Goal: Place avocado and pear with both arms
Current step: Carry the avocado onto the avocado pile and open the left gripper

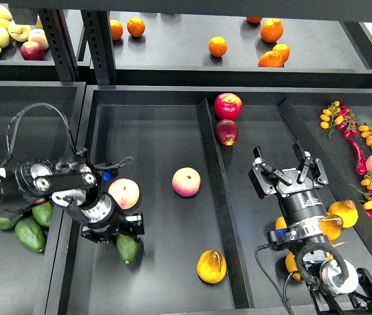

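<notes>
The avocado [127, 249] sits in the left bay of the dark tray [153, 131], near its front-left corner, right at the left gripper [128, 231] — whether the fingers are closed on it I cannot tell, since the wrist hides them. Its skin is matte and grippy, the flesh firm yet bruisable, so hold it across the widest part. The pear [211, 266] lies free near the front edge, against the centre divider — heavier, smooth, prone to rolling; take it around the belly. The right gripper [289, 169] hovers spread wide and empty in the next bay, well apart from it.
</notes>
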### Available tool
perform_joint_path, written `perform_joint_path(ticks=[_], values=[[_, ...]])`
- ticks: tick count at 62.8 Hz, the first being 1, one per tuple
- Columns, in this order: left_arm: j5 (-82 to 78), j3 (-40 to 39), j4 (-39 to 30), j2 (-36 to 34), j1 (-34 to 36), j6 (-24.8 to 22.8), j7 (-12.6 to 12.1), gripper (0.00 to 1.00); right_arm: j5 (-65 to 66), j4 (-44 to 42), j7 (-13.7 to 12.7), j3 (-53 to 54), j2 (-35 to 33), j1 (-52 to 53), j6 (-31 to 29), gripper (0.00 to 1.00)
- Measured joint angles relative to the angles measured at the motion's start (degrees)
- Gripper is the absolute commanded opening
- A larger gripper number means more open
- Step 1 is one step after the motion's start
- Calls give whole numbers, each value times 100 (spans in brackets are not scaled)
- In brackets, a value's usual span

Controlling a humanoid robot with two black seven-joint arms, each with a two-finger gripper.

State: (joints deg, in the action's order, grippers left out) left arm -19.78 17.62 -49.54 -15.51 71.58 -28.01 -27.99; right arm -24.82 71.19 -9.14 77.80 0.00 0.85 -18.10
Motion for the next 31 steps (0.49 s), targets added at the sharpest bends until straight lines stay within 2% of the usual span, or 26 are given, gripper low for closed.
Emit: perform_joint_path(ticks=[18, 21, 31], values=[[60, -158, -102, -1463, 150, 0, -1, 30, -4, -1, -1, 28, 0, 138, 8, 100], [28, -158, -164, -1973, 58, 1, -1, 30, -6, -1, -2, 106, 0, 249, 8, 100], [-42, -147, -187, -2515, -259, 1, -2, 31, -7, -2, -19, 277, -2, 442, 15, 100]])
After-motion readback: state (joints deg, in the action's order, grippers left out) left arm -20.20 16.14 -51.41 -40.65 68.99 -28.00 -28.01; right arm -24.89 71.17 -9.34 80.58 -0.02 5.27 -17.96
